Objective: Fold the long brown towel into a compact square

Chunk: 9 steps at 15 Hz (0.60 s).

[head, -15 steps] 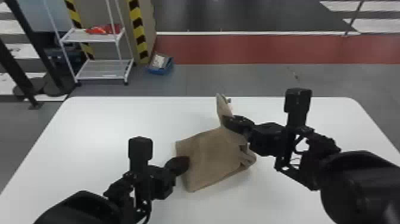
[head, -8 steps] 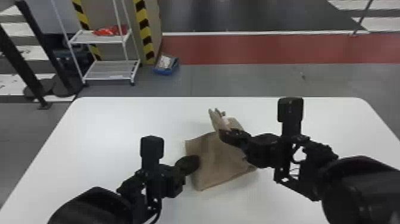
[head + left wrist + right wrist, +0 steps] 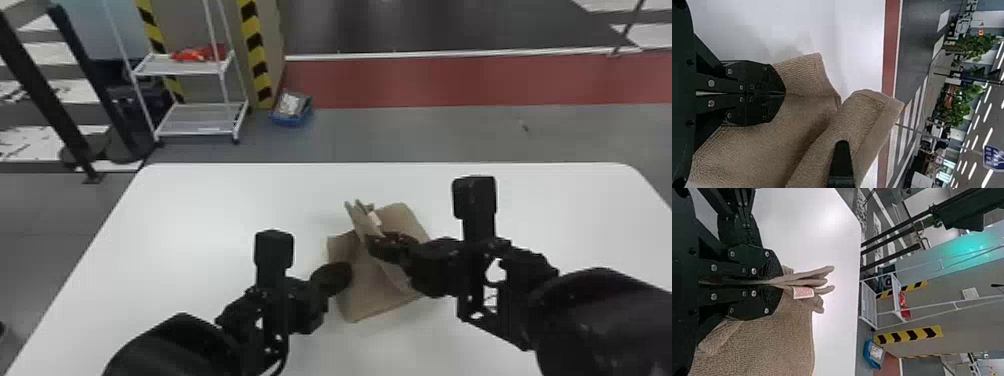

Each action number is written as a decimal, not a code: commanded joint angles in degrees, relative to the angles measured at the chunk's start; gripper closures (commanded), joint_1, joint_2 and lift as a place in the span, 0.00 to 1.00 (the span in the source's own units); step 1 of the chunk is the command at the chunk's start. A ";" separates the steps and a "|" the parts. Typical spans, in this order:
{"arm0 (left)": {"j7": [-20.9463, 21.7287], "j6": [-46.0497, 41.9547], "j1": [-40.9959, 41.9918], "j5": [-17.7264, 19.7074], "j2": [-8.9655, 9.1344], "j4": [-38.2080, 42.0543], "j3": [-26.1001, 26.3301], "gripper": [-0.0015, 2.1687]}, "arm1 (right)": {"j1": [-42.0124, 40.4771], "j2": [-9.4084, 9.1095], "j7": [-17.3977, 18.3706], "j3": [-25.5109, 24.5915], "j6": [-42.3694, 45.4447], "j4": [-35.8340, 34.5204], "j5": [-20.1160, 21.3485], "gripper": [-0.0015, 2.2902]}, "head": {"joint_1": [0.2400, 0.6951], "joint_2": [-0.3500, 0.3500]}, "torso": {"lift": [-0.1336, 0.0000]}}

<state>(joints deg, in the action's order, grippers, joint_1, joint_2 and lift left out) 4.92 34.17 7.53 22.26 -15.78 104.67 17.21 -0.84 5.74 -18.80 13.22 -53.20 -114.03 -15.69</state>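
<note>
1. Brown towel (image 3: 370,300) is spread on the worktop (image 3: 200,210), well apart from both far corners.
2. Raised layers are clamped by the right gripper (image 3: 374,245).
3. Left gripper (image 3: 345,275), fingertips together, is placed over the towel.

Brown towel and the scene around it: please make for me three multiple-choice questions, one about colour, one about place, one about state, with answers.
1. What colour is the table?
A: red
B: brown
C: white

2. Where is the blue box?
A: on the table
B: on the floor
C: on a chair

3. How is the right gripper?
A: shut on the towel
B: wide open
C: shut on nothing

1 C: its top is white around the towel.
2 B: it sits beyond the table's far edge.
3 A: folded layers stick out from between its fingers.
</note>
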 commanded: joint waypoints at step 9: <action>-0.18 -0.46 1.61 -0.11 -0.31 2.21 0.63 0.79 | -0.65 -0.29 0.34 1.72 2.44 1.27 0.05 0.42 | 1.00 0.62 | 0.07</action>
<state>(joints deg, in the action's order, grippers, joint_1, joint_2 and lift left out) 4.79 33.72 8.96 22.15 -16.08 106.68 17.81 -1.34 5.48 -18.45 14.78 -50.83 -112.92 -15.59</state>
